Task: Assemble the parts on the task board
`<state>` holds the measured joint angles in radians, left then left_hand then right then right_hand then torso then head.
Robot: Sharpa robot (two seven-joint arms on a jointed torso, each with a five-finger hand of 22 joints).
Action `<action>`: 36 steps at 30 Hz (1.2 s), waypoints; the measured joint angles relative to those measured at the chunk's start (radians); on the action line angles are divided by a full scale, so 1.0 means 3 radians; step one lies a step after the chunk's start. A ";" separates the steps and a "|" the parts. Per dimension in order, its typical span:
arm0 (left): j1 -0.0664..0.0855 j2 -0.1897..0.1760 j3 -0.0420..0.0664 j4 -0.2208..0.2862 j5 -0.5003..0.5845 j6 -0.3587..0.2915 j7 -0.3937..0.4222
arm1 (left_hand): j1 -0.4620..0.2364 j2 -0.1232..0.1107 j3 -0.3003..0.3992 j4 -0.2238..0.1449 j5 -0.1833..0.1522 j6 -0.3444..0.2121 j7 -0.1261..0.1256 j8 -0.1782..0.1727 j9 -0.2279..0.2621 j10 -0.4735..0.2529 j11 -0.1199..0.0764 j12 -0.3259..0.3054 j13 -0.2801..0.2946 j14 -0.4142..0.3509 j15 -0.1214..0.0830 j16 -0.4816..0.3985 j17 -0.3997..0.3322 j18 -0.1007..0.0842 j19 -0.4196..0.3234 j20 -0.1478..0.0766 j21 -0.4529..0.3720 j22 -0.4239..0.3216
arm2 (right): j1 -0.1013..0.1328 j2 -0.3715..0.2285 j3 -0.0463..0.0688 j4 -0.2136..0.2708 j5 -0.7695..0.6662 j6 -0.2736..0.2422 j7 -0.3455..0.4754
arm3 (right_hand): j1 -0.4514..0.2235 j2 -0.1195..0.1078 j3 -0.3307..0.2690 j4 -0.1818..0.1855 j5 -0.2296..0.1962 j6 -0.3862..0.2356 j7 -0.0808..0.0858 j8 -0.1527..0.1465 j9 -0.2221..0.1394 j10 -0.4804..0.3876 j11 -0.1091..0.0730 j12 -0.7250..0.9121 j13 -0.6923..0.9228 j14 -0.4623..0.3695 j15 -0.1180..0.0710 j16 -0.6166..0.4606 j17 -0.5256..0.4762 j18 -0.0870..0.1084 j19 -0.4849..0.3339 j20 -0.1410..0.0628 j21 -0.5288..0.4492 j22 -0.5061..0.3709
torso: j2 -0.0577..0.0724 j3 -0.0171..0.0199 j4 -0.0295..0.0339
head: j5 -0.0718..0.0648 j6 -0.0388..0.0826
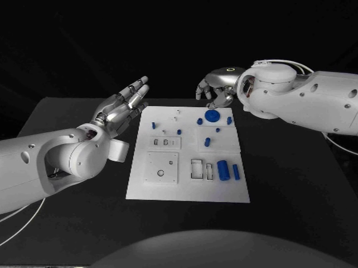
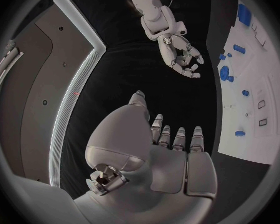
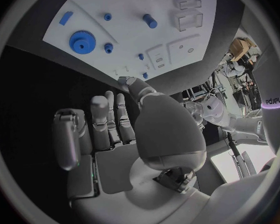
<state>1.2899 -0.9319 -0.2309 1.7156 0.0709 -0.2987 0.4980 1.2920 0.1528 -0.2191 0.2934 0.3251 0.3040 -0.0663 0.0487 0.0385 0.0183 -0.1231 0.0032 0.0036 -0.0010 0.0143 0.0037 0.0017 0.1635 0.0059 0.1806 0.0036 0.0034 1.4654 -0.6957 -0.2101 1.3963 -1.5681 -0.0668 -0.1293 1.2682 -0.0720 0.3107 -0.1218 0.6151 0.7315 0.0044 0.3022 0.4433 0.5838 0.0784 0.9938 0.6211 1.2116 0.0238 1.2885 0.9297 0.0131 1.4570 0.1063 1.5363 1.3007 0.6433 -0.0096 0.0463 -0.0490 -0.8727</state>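
White rectangular task board flat mid-table, small blue plastic parts scattered across it, blue toothed gear near far edge, left hand hovering beside board, fingers straight, holding nothing, right hand above far edge, fingers loosely curled, empty

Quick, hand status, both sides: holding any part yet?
Left hand: open, fingers extended, holding nothing, beside the task board.
Right hand: open, fingers loosely curved, nothing in it, hovering past the board's far edge.

task board mid-table, parts on it
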 measured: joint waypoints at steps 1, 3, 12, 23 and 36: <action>0.0003 0.0003 0.0000 -0.0006 -0.0002 0.0000 -0.0001 | 0.0000 0.0000 0.0000 0.0000 0.0000 0.0003 0.0000 0.0003 0.0000 0.0005 0.0005 0.0000 0.0000 0.0000 0.0000 0.0000 0.0000 0.0000 0.0005 0.0004 0.0000 0.0000 | 0.0001 0.0019 -0.0001 -0.0021 -0.0038 0.0000 0.0000 | -0.0017 -0.0017 0.0065 0.0007 0.0000 0.0000 0.0000 -0.0010 0.0043 -0.0027 -0.0012 0.0057 0.0107 0.0139 -0.0013 0.0115 0.0184 -0.0002 0.0015 0.0010 0.0067 0.0016 | 0.0006 -0.0001 0.0005 | -0.0003 0.0000; 0.0007 0.0014 0.0000 -0.0028 -0.0005 0.0001 -0.0003 | 0.0013 0.0013 0.0000 0.0000 0.0029 0.0042 0.0005 0.0010 0.0004 0.0005 0.0005 0.0000 0.0001 0.0000 0.0000 0.0000 0.0000 0.0000 0.0005 0.0005 0.0000 0.0001 | 0.0000 0.0073 -0.0001 -0.0081 -0.0117 -0.0002 0.0007 | -0.0039 -0.0037 0.0145 0.0026 0.0000 0.0012 0.0012 -0.0010 0.0116 -0.0053 -0.0029 0.0085 0.0220 0.0349 -0.0052 0.0265 0.0437 -0.0001 0.0021 0.0015 0.0103 0.0025 | 0.0016 -0.0004 0.0015 | -0.0007 0.0000; 0.0012 0.0061 -0.0002 -0.0093 -0.0022 0.0037 -0.0015 | 0.0061 0.0035 -0.0009 -0.0009 0.0068 0.0100 0.0040 0.0044 0.0008 0.0019 0.0042 0.0000 0.0003 -0.0001 0.0050 0.0000 0.0000 0.0000 0.0010 0.0059 0.0000 0.0012 | -0.0146 0.0275 -0.0004 -0.0394 -0.0334 -0.0059 0.0093 | -0.0203 -0.0149 0.0324 0.0176 -0.0168 -0.0053 0.0004 0.0010 0.0411 0.0080 -0.0042 -0.0834 -0.0178 0.0672 -0.0128 0.0456 0.0866 0.0000 0.0031 -0.0046 0.0103 0.0025 | 0.0018 -0.0010 0.0027 | 0.0013 0.0000; 0.0013 0.0079 -0.0005 -0.0133 -0.0073 0.0105 -0.0039 | 0.0100 0.0048 -0.0027 -0.0009 0.0092 0.0149 0.0065 0.0064 0.0015 0.0030 0.0066 0.0000 0.0006 0.0005 0.0067 0.0000 -0.0003 -0.0001 0.0034 0.0106 0.0014 0.0020 | -0.0311 0.0406 -0.0004 -0.0641 -0.0408 -0.0115 0.0242 | -0.0249 -0.0195 0.0137 0.0337 -0.0595 -0.0034 0.0281 -0.0471 0.0077 0.0019 -0.0017 -0.1756 -0.0647 0.0772 -0.0106 0.0538 0.1061 0.0001 0.0032 -0.0008 0.0103 0.0024 | 0.0009 -0.0011 0.0025 | 0.0050 0.0000; 0.0011 0.0107 -0.0006 -0.0160 -0.0102 0.0160 -0.0062 | 0.0144 0.0056 -0.0027 -0.0009 0.0123 0.0184 0.0077 0.0094 0.0018 0.0036 0.0082 0.0000 0.0009 0.0006 0.0090 0.0000 -0.0002 0.0000 0.0046 0.0118 0.0027 0.0023 | -0.0450 0.0472 -0.0004 -0.0794 -0.0410 -0.0113 0.0340 | -0.0208 -0.0182 0.0029 0.0382 -0.0708 0.0052 0.0342 -0.0513 0.0028 0.0049 -0.0047 -0.1842 -0.0670 0.0789 -0.0131 0.0568 0.1082 0.0002 0.0032 -0.0008 0.0103 0.0024 | 0.0001 -0.0010 0.0029 | 0.0128 0.0000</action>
<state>1.2933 -0.8997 -0.2327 1.6676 0.0403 -0.2509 0.4794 1.3353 0.1697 -0.2273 0.2907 0.3620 0.3592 -0.0432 0.0768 0.0438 0.0290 -0.0985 0.0032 0.0063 0.0006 0.0413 0.0037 0.0010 0.1635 0.0198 0.2161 0.0116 0.0105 1.3303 -0.5543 -0.2113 1.1580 -1.6912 -0.1008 -0.0274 1.2058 -0.1267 0.3195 -0.0073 0.4025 0.7470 0.1069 0.1483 0.4516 0.5986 0.0642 0.4411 0.4203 1.4482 -0.0154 1.4590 1.2545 0.0136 1.4665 0.1039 1.5672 1.3078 0.6435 -0.0127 0.0550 -0.0107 -0.8728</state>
